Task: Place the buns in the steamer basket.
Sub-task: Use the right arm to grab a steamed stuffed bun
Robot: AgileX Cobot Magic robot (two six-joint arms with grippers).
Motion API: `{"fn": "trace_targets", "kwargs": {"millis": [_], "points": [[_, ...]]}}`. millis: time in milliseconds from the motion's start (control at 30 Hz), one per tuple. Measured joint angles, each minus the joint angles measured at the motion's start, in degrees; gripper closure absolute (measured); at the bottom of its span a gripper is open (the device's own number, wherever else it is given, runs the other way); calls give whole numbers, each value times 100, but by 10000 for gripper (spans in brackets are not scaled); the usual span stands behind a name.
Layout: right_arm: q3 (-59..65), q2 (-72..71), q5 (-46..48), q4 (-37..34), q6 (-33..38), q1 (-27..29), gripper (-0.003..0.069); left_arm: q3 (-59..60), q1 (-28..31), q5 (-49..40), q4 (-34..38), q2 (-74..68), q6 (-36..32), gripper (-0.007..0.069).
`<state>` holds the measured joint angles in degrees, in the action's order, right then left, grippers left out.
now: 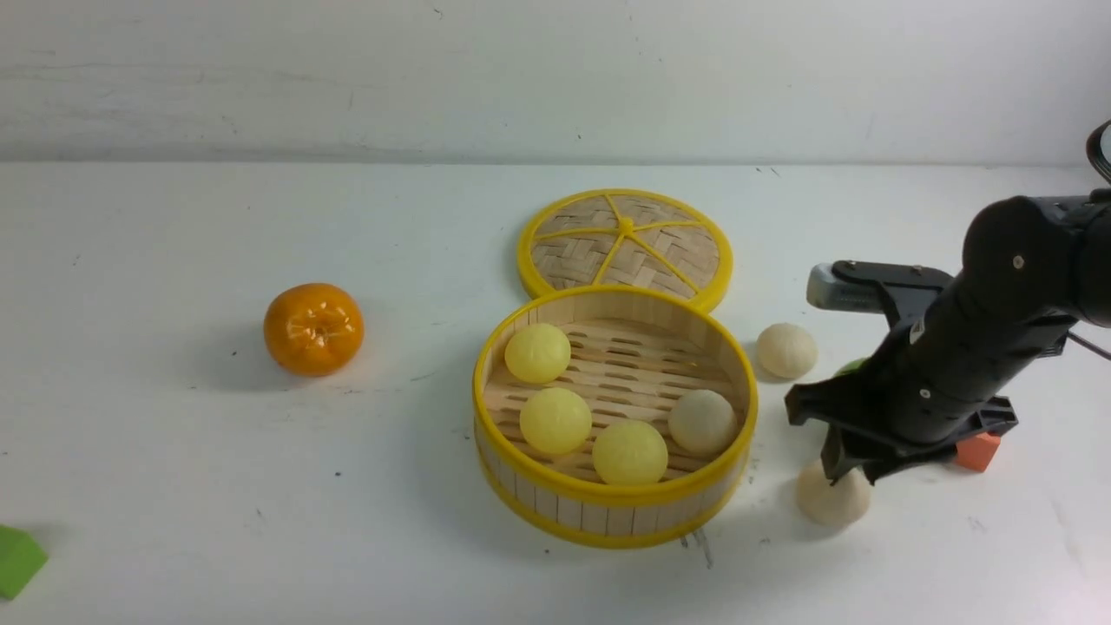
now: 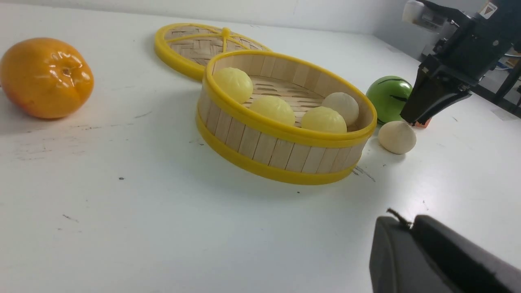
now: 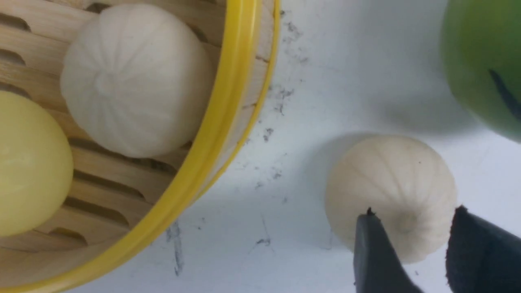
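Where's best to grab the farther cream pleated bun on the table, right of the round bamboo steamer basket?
Pinch the farther cream bun across its widest middle, from straight above: it's a round ball apart from the steamer basket, likely to roll if pushed sideways.

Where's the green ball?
In the left wrist view, the green ball sits right of the steamer basket, just behind the cream bun at the right gripper.

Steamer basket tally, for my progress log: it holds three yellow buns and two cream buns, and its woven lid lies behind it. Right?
No: the steamer basket holds three yellow buns and only one cream bun, as the front view shows. Its woven lid does lie behind it.
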<state>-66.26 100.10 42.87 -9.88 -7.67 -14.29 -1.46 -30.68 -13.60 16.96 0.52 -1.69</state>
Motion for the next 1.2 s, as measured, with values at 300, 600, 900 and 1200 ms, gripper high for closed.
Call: {"fn": "trace_targets", "kwargs": {"millis": [300, 600, 900, 1200], "points": [[0, 237, -229, 80, 0, 0, 439, 0, 0, 0, 0, 0, 0, 564], [0, 272, -158, 103, 51, 0, 596, 0, 0, 0, 0, 0, 0, 552], [-6, 129, 11, 144, 278, 0, 679, 0, 0, 0, 0, 0, 0, 542], [-242, -625, 336, 165, 294, 0, 680, 0, 0, 0, 0, 0, 0, 533]]}}
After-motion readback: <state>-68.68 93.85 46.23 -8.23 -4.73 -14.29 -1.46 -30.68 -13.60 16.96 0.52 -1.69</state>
